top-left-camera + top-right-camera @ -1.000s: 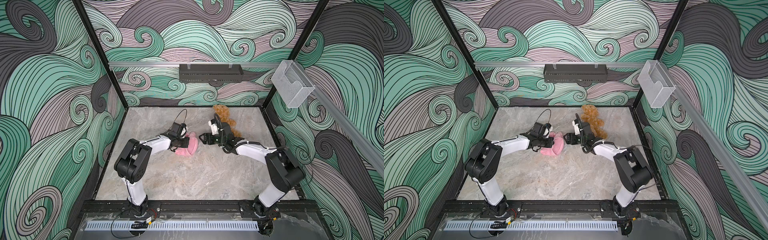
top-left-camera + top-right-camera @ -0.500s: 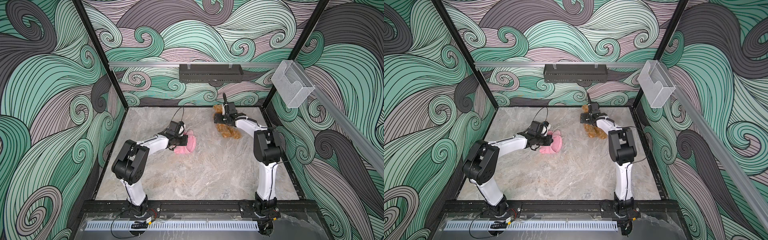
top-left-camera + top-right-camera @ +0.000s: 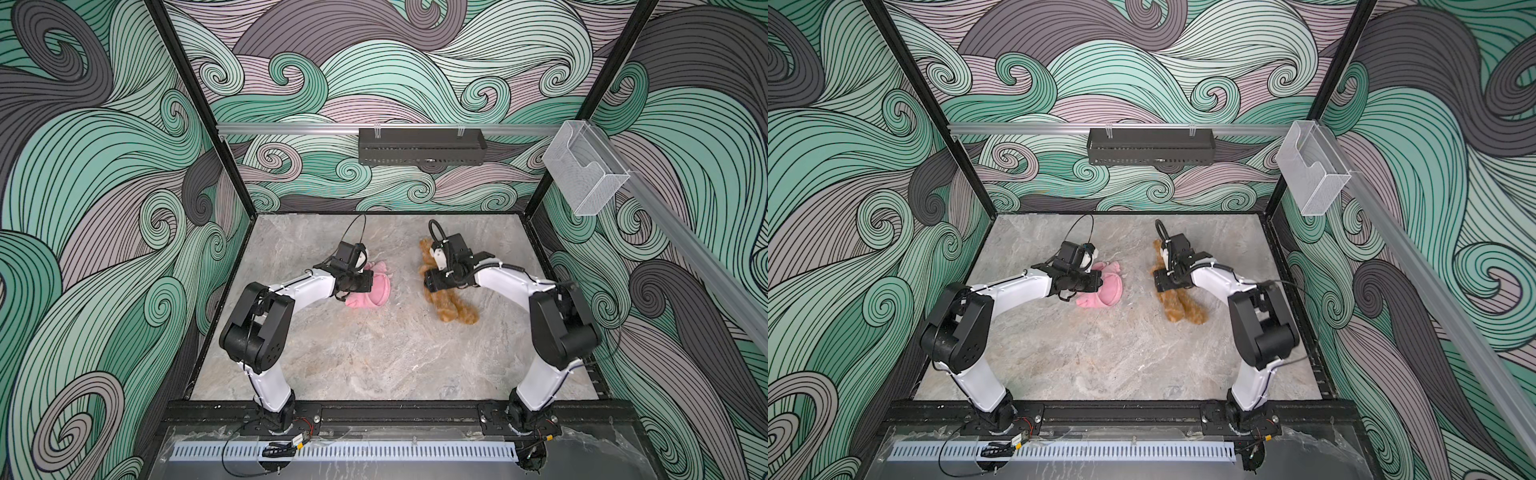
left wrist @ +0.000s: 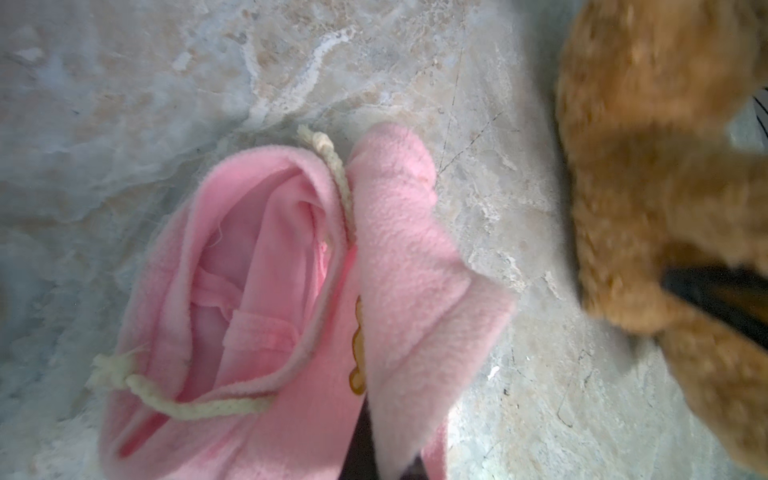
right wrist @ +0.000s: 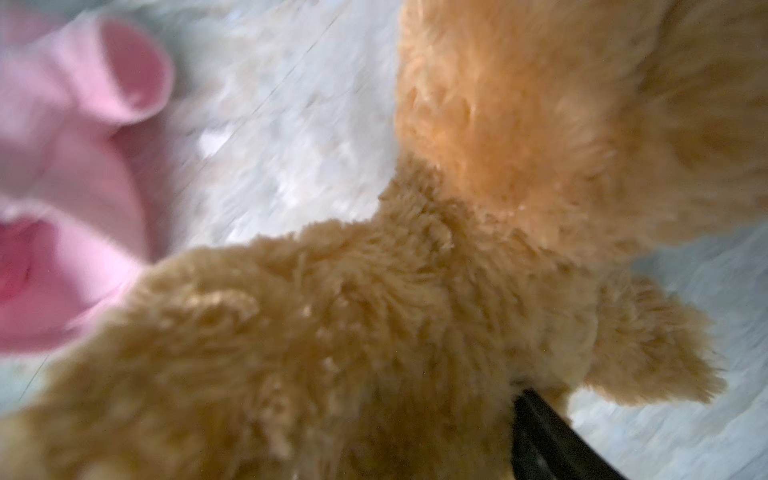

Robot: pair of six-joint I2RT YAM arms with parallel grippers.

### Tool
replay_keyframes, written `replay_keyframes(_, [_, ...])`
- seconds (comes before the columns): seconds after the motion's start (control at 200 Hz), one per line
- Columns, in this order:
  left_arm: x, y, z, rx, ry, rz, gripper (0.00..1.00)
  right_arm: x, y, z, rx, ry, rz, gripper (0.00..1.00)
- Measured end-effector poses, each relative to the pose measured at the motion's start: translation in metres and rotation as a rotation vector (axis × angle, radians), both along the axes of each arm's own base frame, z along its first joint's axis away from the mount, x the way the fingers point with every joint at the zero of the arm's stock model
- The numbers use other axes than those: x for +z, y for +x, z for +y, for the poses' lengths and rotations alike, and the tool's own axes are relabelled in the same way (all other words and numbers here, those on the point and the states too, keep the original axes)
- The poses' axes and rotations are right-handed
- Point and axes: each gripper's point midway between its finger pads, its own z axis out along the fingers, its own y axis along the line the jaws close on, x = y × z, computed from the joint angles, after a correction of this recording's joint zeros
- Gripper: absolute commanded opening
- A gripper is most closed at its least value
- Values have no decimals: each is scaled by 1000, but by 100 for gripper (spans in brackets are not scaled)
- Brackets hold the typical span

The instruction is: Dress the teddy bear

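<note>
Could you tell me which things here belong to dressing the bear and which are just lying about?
For the job: bear, pink garment.
Just there: black tray on the back rail, clear holder on the side rail.

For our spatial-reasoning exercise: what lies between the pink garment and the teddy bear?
Only bare tabletop separates the pink garment from the teddy bear, as both top views show.

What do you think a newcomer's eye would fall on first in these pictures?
Probably the teddy bear, golden-brown on the marble table right of centre, with the right gripper open at its middle. Next, the pink garment left of it, pinched by the left gripper. Swirling green walls surround both.
</note>
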Motion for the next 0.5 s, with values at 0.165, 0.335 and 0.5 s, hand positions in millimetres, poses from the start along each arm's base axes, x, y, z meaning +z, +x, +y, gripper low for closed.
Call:
replay_keyframes(0.165, [6, 0, 5, 13, 5, -6, 0, 49, -18, -7, 1, 76, -87, 99])
replay_keyframes(0.335, [8, -1, 8, 18, 9, -4, 0, 73, 14, -14, -82, 180, -137, 99])
replay_keyframes(0.5, [7, -3, 9, 19, 13, 8, 0, 44, 51, -11, -150, 187, -93, 99])
